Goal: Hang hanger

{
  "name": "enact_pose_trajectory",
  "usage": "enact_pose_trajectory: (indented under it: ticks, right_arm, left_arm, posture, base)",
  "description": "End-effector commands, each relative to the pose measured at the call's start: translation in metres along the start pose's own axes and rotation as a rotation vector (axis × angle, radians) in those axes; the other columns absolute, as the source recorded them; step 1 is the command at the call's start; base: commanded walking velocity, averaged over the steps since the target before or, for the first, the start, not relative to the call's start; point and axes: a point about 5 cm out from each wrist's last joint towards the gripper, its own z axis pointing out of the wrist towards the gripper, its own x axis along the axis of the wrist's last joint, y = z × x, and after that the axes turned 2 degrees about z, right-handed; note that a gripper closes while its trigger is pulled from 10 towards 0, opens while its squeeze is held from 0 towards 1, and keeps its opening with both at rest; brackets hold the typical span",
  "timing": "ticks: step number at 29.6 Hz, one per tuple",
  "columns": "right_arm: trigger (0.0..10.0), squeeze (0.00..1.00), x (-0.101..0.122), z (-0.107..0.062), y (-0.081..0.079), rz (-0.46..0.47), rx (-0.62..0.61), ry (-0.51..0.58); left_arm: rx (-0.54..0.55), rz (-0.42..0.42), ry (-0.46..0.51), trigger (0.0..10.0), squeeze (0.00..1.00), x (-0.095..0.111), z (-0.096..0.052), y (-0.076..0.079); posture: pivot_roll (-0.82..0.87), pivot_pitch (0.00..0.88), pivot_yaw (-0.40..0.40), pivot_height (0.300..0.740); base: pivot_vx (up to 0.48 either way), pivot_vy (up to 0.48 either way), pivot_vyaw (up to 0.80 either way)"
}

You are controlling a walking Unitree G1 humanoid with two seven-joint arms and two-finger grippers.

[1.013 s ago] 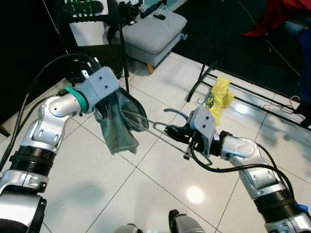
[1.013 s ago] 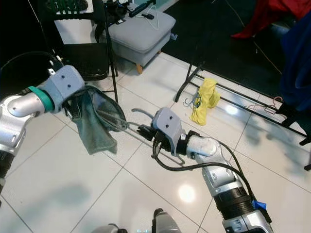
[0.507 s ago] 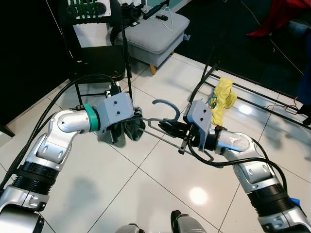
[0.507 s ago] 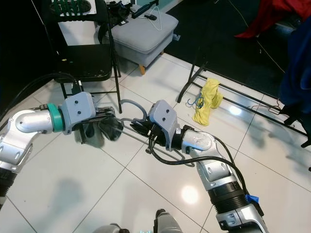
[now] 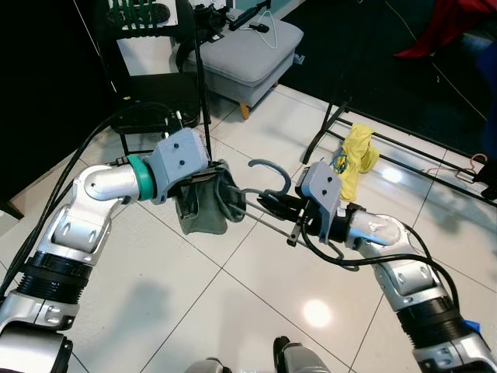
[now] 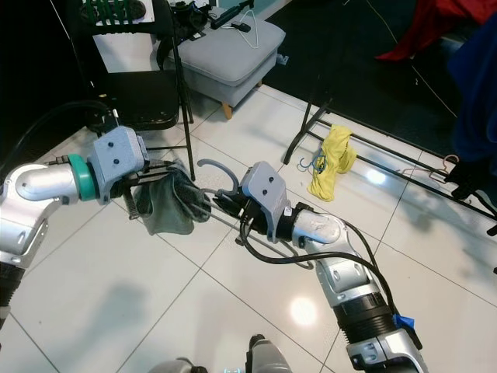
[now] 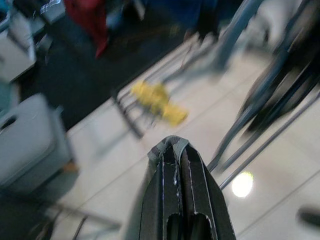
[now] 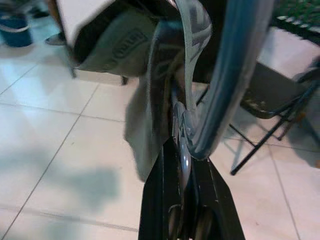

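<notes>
the hanger, a grey one with a curved hook pointing up and thin metal bars running out from it, is held in mid-air over the white tiled floor, between the two arms and roughly level with them. the right gripper has its two black fingers closed tight on the hanger at the base of the hook; in the right wrist view the fingers are pressed together around the grey shaft. a dull green-grey cloth hangs bunched on the hanger's far end, draped down on the robot's left side. the left gripper is at that cloth, its fingers clamped shut on a fold of the fabric, and the left wrist view shows a pinch of the cloth caught at the closed fingertips. beyond the arms, a black folding chair stands on the robot's left, with a grey cushioned stool behind it. to the right, a black clothes rack base runs across the floor, and a yellow garment lies crumpled against it near another hanger hook. something red lies in the dark area at the upper right.
</notes>
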Motion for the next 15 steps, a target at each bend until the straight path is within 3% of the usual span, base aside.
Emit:
enact_pose_trajectory:
  ticks: [1, 4, 9, 15]
  right_arm:
    - [10.0, 0.0, 0.004, 0.004, 0.0, -0.022, -0.004, 0.021]
    - [10.0, 0.0, 0.006, 0.007, 0.0, -0.025, -0.007, 0.032]
    - [10.0, 0.0, 0.017, 0.026, -0.005, -0.042, 0.04, 0.079]
    - [10.0, 0.0, 0.022, 0.036, -0.012, -0.054, 0.093, 0.094]
  left_arm:
    - [-0.022, -0.013, 0.028, 10.0, 0.0, 0.008, 0.001, 0.0]
    - [-0.032, -0.02, 0.041, 10.0, 0.0, 0.011, 0.003, 0.001]
    - [-0.117, -0.043, 0.109, 10.0, 0.0, 0.024, 0.01, 0.013]
    - [-0.138, -0.045, 0.117, 10.0, 0.0, 0.026, 0.013, 0.017]
  posture:
    - [0.03, 0.068, 0.123, 0.74]
    - [0.03, 0.068, 0.124, 0.74]
    - [0.03, 0.07, 0.13, 0.74]
    - [0.04, 0.076, 0.136, 0.74]
  base:
    - [0.0, 0.0, 0.0]
    - [0.0, 0.0, 0.0]
    - [0.0, 0.0, 0.0]
    - [0.0, 0.0, 0.0]
